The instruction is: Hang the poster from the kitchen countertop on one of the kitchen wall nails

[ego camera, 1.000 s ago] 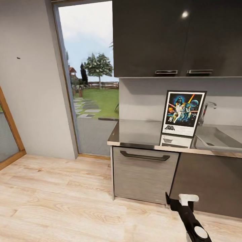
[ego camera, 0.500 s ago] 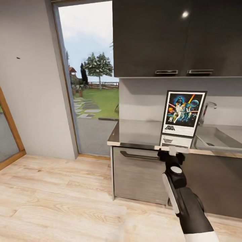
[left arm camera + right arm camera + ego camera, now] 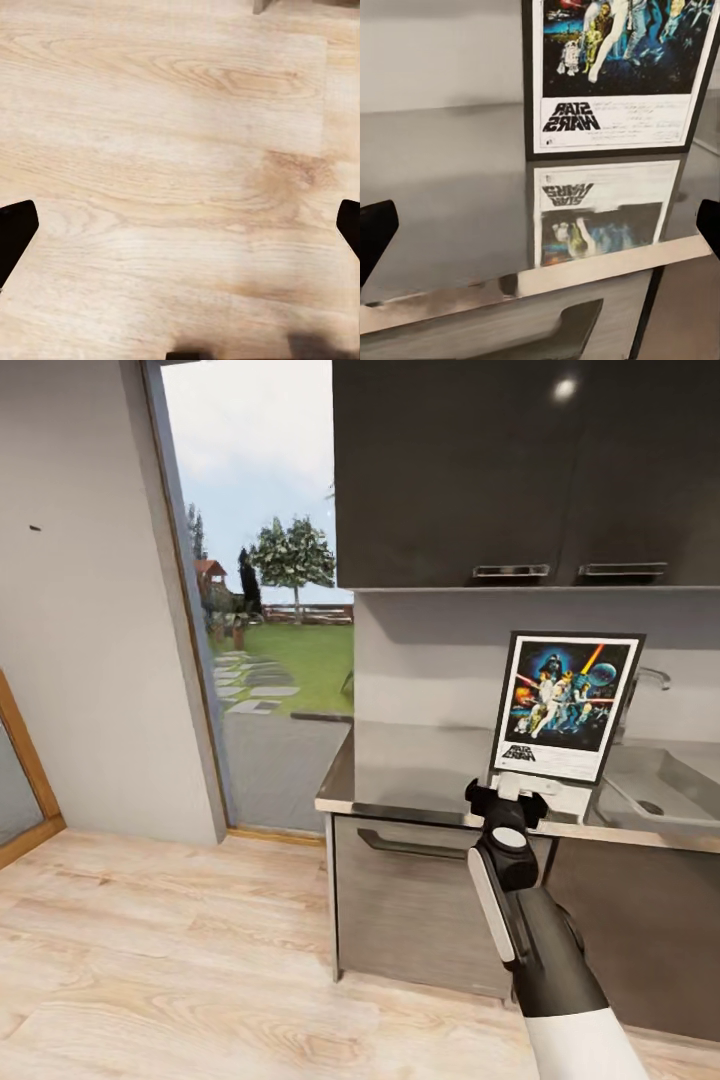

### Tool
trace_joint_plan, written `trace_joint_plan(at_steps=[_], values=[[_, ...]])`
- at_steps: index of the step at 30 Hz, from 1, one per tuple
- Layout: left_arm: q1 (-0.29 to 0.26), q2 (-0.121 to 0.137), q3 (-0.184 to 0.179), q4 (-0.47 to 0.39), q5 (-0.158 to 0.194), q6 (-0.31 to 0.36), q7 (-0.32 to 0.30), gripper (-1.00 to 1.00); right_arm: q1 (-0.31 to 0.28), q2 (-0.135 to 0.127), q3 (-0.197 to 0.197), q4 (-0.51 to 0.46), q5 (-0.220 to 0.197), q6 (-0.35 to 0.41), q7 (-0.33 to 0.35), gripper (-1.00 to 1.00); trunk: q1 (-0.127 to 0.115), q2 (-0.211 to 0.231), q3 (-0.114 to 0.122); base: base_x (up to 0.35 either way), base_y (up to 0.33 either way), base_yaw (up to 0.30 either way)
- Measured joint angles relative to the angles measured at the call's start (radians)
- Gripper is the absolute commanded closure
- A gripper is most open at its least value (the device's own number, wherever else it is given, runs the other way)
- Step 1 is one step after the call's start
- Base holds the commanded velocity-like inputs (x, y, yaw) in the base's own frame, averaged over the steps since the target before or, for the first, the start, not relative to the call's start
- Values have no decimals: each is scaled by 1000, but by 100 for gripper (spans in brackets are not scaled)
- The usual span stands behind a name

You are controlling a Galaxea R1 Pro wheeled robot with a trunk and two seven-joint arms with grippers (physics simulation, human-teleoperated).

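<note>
The poster (image 3: 568, 705) stands upright on the dark glossy countertop (image 3: 410, 765), leaning towards the back wall; its black frame, white border and "STAR WARS" title are plain. My right gripper (image 3: 508, 796) hovers at the countertop's front edge, just short of the poster's lower left corner and not touching it. In the right wrist view the poster (image 3: 611, 75) lies ahead with its reflection below, and the fingertips (image 3: 375, 232) stand wide apart: open, nothing held. A wall nail (image 3: 35, 528) is a dark dot on the pale wall far left. My left gripper (image 3: 180, 232) is open over wooden floor.
Black upper cabinets (image 3: 520, 470) hang above the counter. A sink (image 3: 665, 800) and faucet (image 3: 652, 678) lie right of the poster. A cabinet front with a dark handle (image 3: 405, 845) sits under the counter. A tall glass door (image 3: 265, 600) opens onto a garden.
My right arm has risen from low by the cabinet front to the countertop's edge near the poster. The head view has shifted slightly, so the poster looks nearer.
</note>
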Motion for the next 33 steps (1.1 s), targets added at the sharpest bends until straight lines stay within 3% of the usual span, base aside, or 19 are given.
trace_joint_plan(at_steps=[8, 10, 18, 20, 21, 22, 25, 33], values=[[0, 1, 0, -1, 0, 0, 0, -100, -2, 1, 0, 12, 1, 0, -61, -100, 0, 0, 0, 333, 0, 0], [0, 2, 0, -1, 0, 0, 0, -100, -3, 1, 0, 25, 1, 0, -121, -100, 0, 0, 0, 335, 0, 0], [0, 3, 0, -1, 0, 0, 0, -100, -14, 1, 0, 48, 1, -3, -242, -100, 0, 0, 0, 335, 0, 0], [0, 3, 0, -1, 0, 0, 0, -100, -28, 11, 1, 76, 0, -5, -355, -100, 0, 0, 0, 335, 0, 0], [0, 3, 0, -1, 0, 0, 0, -100, -31, 15, 1, 83, -1, -6, -378, -100, 0, 0, 0, 295, 0, 0], [0, 4, 1, 0, 0, -1, 0, -100, -44, 25, 2, 108, -1, -9, -478, -100, 0, 0, 0, 249, 0, 0], [0, 4, 2, -1, 0, -1, 0, -100, -51, 27, 2, 114, -2, -10, -522, -100, 0, 0, 0, 127, 0, 0], [0, 5, 3, -1, 0, 0, 0, -100, -57, 28, 1, 117, -36, -10, -543, -100, 0, 0, 0, 168, 35, 0]])
